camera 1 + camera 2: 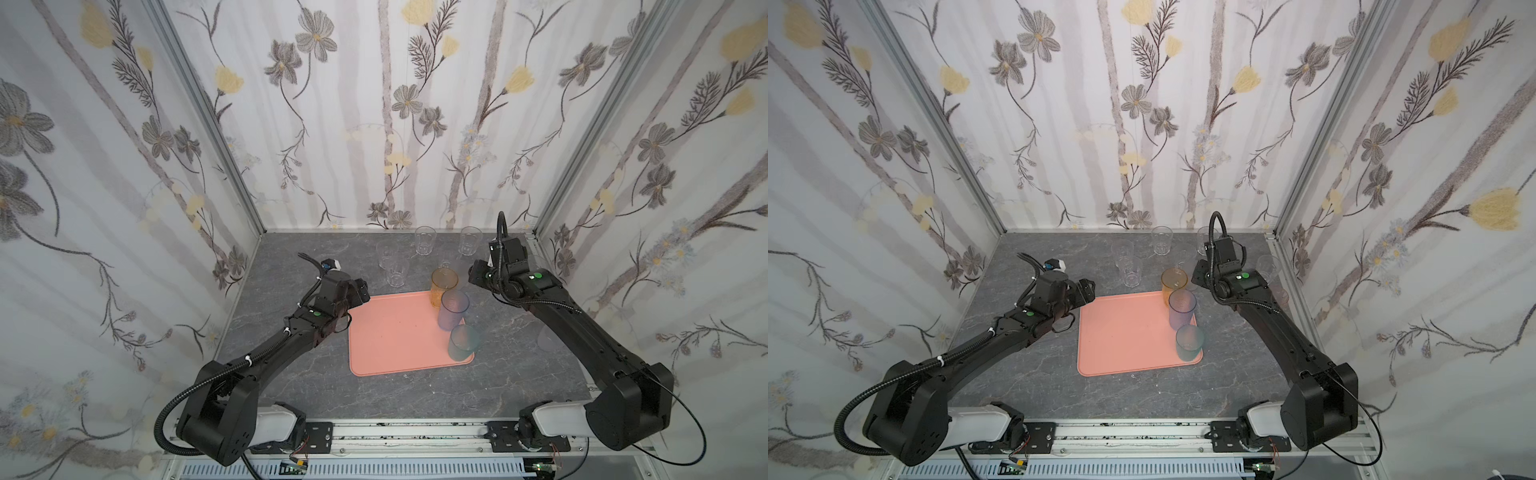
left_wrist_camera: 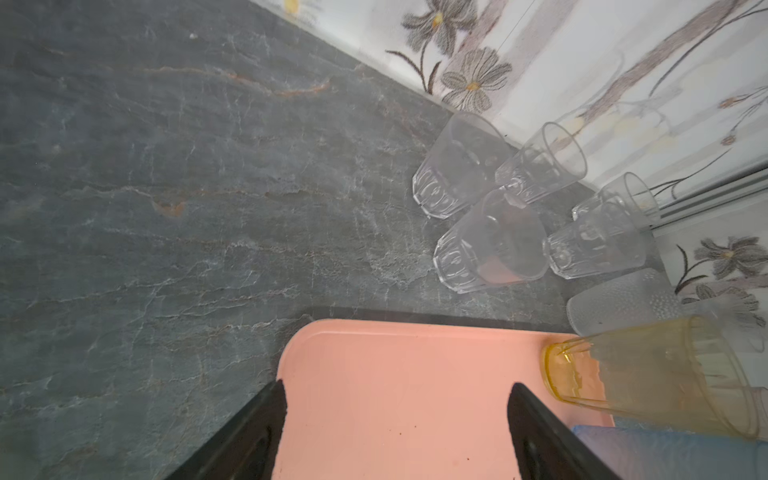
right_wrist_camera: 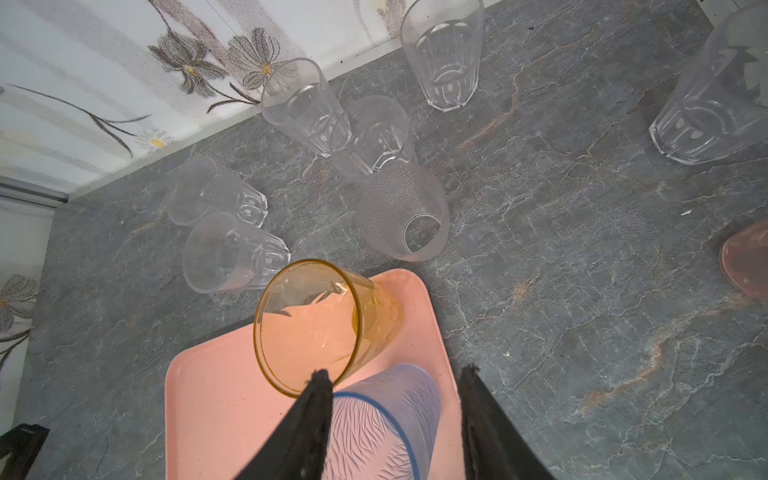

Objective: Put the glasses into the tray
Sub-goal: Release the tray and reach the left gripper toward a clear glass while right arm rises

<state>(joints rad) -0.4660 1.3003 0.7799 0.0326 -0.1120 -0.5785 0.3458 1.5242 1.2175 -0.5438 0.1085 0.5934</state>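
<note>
The salmon-pink tray (image 1: 390, 332) lies mid-table. Along its right edge three tinted glasses stand upright: amber (image 1: 444, 286) at the far corner, blue-purple (image 1: 453, 309) in the middle, teal (image 1: 463, 343) nearest. Several clear glasses (image 1: 424, 241) stand on the table behind the tray, with a frosted one (image 3: 403, 212) among them. My left gripper (image 2: 399, 382) hangs open over the tray's far left corner, nothing between its fingers. My right gripper (image 3: 395, 370) hovers open just right of the amber glass; the blue-purple glass (image 3: 390, 419) shows below, between the fingers, with a gap on one side.
A short orange-pink glass (image 3: 746, 257) and a clear glass (image 1: 1268, 268) stand by the right wall, close to the right arm. Flowered walls close the table on three sides. The tray's left half (image 1: 1113, 332) is bare.
</note>
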